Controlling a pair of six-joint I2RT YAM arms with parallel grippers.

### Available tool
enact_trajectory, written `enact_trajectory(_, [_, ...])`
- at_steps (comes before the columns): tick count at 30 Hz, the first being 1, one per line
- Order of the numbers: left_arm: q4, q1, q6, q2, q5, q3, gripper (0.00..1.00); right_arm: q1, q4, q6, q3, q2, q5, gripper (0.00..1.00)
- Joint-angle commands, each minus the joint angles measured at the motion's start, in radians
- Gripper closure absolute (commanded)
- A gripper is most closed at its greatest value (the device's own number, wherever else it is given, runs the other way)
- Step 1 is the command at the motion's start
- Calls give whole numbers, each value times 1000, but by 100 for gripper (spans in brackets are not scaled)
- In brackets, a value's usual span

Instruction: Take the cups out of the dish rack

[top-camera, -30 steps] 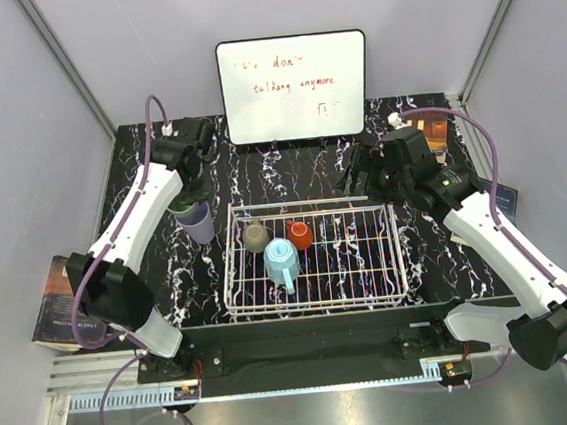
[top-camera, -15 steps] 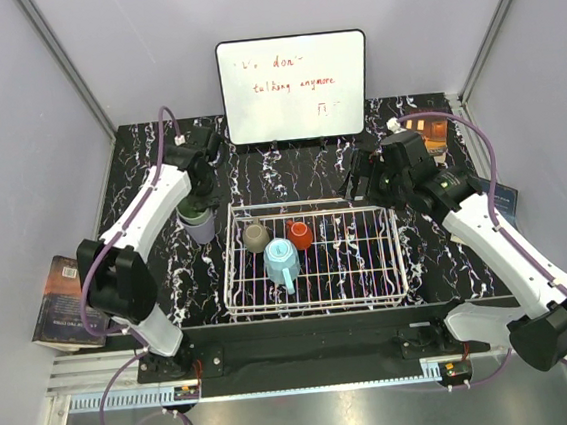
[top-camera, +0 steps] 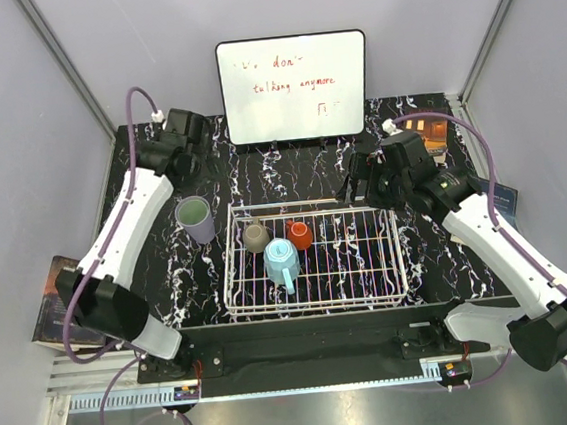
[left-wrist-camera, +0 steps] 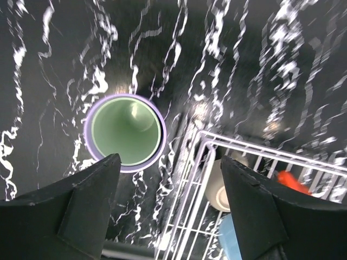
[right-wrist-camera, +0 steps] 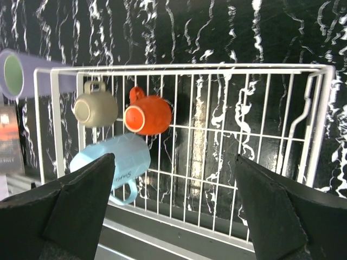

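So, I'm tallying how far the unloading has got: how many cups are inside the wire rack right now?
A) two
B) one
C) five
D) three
D: the grey-brown cup, the red-orange cup and the light blue mug are in the dish rack. The sage-green tumbler sits nested in the lavender tumbler on the table outside it.

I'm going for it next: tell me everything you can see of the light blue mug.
The light blue mug looks glossy, with a loop handle and small dark lettering on its side. It stands upside down in the left half of the dish rack, just nearer than the grey-brown cup and the red-orange cup. Nothing grips it.
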Motion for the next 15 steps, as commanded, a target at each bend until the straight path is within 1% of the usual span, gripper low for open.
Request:
enact_trajectory(1, [13,1,-32,-111,-45,68,19,20,22,-81,36,-6,-106,3])
enact_trajectory(4, [33,-17,-42,-174,-30,61,19,115,7,-119,58,10,-66,3])
enact_trajectory(5, [42,-26,-45,-190,-30,53,18,182,-1,-128,65,21,-51,3])
enact_trajectory(6, [56,-37,-51,-223,-30,44,18,224,-7,-136,84,28,-34,2])
enact_trajectory(7, [65,-66,-57,-240,-28,16,18,259,-24,-141,94,37,9,1])
enact_trajectory(9, [90,-107,-66,-289,-43,-14,18,342,-32,-142,116,63,41,0])
enact_trajectory(10, [93,-152,-77,-300,-69,-45,18,361,-41,-138,122,73,63,0])
enact_trajectory(13, [105,-231,-91,-348,-125,-111,17,415,-44,-134,137,87,86,0])
enact_trajectory(15, [108,-258,-100,-366,-143,-140,17,428,-44,-133,144,97,84,0])
